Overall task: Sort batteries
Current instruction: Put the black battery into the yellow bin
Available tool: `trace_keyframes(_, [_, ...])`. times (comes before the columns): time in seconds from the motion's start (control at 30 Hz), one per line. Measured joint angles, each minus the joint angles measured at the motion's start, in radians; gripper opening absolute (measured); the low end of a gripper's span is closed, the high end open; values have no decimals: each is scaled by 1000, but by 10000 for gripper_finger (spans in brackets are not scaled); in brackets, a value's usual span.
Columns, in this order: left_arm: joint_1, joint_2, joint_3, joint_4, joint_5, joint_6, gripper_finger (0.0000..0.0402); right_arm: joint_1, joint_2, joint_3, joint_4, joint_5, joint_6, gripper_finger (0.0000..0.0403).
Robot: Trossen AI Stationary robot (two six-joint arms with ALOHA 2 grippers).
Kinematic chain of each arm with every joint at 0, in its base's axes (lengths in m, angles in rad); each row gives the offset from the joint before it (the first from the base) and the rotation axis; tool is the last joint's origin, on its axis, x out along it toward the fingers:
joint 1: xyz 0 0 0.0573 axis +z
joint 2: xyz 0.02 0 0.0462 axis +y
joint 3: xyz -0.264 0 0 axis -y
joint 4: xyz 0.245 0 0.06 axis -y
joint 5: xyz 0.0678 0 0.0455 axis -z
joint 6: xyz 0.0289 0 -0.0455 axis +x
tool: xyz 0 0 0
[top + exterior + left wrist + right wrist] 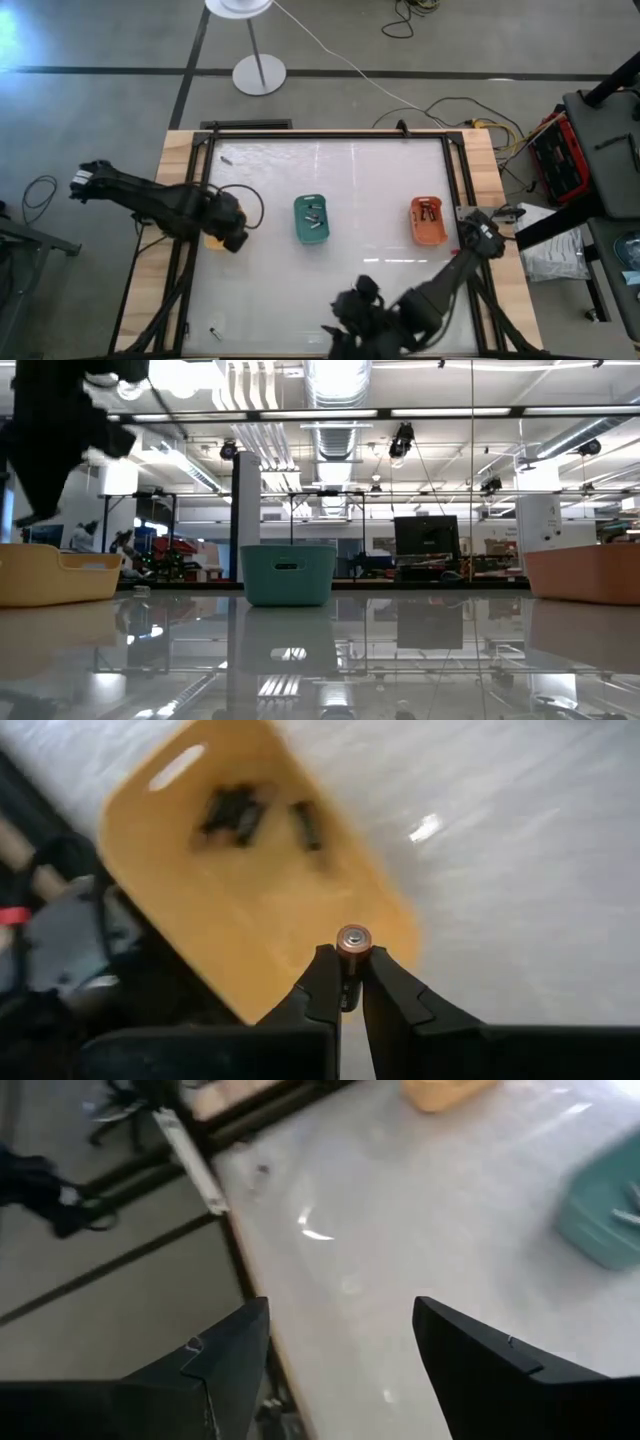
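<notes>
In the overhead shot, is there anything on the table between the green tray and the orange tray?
No. In the high view the stretch of table between the green tray and the orange tray is bare, showing only glare on the white surface.

White table [370, 290] w/ yellow tray [250, 890], green tray [311, 220], orange tray [429, 221].

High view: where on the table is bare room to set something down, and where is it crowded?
Bare: the strip between the green tray and orange tray, and the far band behind both. Crowded: the left edge, where the left gripper holds a battery over the yellow tray, and the near edge under the right gripper, fingers open.
</notes>
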State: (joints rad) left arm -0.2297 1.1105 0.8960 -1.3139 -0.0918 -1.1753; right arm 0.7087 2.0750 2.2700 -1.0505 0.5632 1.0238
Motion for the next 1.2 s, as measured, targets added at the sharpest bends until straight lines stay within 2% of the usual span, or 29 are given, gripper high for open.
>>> trace_keyframes(0.13, [91,14,-111,-4,4,50,5,-41,0,0,120,-83,-88,237])
trace_keyframes(0.27, [177,5,-199,83,21,100,5,-45,0,0,161,-93,-88,240])
trace_keyframes(0.5, [289,36,-196,176,4,197,5,-45,1,0,174,-93,-64,253])
trace_keyframes(0.63, [326,77,-219,231,14,240,5,-47,3,0,175,-93,-49,256])
trace_keyframes(0.8, [361,153,-285,329,84,301,5,-46,3,0,175,-93,-16,250])
trace_keyframes(1.0, [365,221,-325,385,84,311,5,-37,3,0,174,-93,26,244])
trace_keyframes(1.2, [364,224,-309,378,60,335,21,-37,3,0,174,-95,32,257])
